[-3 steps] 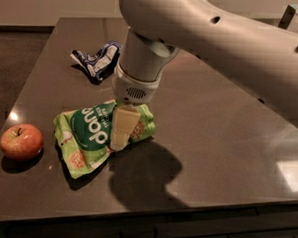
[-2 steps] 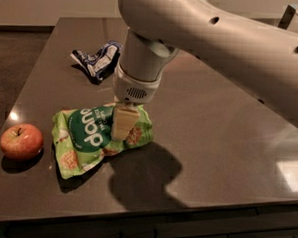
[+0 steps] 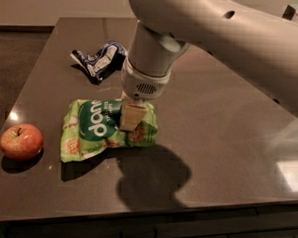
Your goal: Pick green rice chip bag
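The green rice chip bag (image 3: 96, 130) is light green with a dark green circle and white letters. It rests on the dark table (image 3: 223, 135). My gripper (image 3: 132, 116) comes down from the white arm and is shut on the bag's right part. One beige finger (image 3: 131, 115) shows in front of the bag; the other is hidden behind it.
A red apple (image 3: 21, 141) sits at the table's front left, near the edge. A crumpled dark blue and white wrapper (image 3: 98, 58) lies at the back left. The arm's shadow falls on the table in front of the bag.
The gripper has moved right with the bag pinched in it. The bag has shifted away from the apple.
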{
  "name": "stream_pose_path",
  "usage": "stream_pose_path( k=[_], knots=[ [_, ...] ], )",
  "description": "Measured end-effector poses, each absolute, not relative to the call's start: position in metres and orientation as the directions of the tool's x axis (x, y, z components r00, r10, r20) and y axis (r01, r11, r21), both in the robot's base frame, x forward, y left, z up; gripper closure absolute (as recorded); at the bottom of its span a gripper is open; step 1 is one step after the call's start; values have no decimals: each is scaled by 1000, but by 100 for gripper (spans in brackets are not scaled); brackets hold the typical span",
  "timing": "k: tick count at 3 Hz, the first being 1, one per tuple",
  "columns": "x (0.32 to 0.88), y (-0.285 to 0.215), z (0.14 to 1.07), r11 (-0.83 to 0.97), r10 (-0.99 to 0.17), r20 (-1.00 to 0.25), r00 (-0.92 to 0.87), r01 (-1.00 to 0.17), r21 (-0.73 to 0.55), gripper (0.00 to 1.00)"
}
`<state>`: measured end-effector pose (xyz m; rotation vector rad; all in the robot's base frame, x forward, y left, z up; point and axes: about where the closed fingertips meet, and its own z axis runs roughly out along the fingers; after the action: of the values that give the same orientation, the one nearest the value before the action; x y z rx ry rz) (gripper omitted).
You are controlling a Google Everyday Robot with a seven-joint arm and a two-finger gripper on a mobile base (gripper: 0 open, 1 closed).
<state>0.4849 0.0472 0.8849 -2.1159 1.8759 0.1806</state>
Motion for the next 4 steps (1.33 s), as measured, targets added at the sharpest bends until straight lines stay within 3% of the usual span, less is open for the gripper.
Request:
stream_pose_path(
  k=[1,4],
  knots=[
    [491,31,901,-106,-937,-315,154,-981,-165,100],
    [504,-9,992,-165,-882,-408,236,-965,-203,100]
  ],
)
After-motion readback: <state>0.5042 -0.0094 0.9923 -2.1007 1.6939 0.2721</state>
